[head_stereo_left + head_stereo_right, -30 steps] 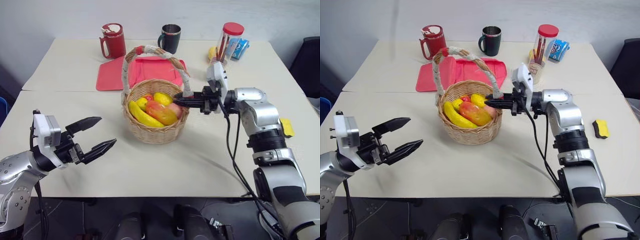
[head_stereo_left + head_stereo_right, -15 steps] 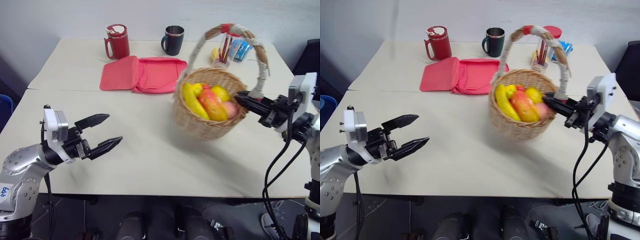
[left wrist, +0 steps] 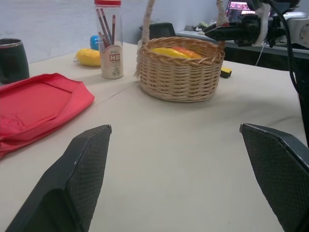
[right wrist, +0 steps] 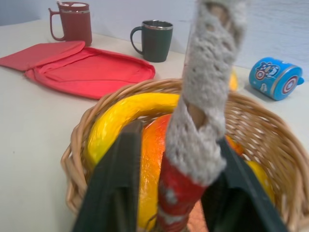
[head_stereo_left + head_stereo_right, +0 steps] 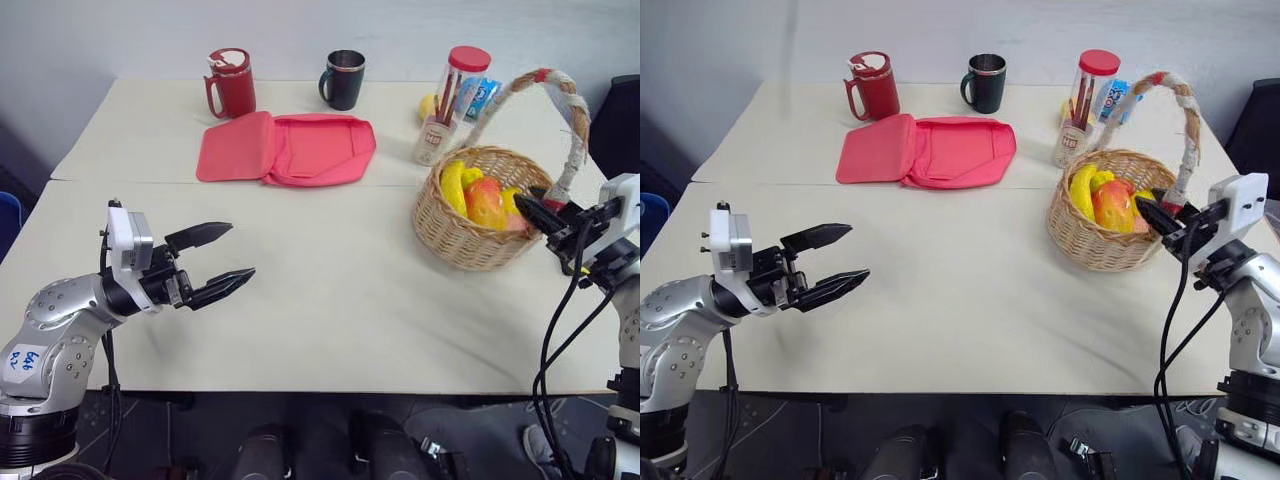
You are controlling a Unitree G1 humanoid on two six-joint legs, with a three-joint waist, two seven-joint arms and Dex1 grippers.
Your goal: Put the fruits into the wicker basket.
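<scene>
Straddling basket handle point(image 4: 203, 121), right fingers point(image 4: 120, 193) parted; left fingers point(image 5: 225, 283) wide, empty.

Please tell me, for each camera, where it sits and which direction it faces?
Head stereo pair: above, looking forward and down on the table; both arms show.
Left wrist view: low, along the open left gripper toward the wicker basket.
Right wrist view: along the right gripper, fingers either side of the basket handle.
Shared: basket, fruits, red pouch.
</scene>
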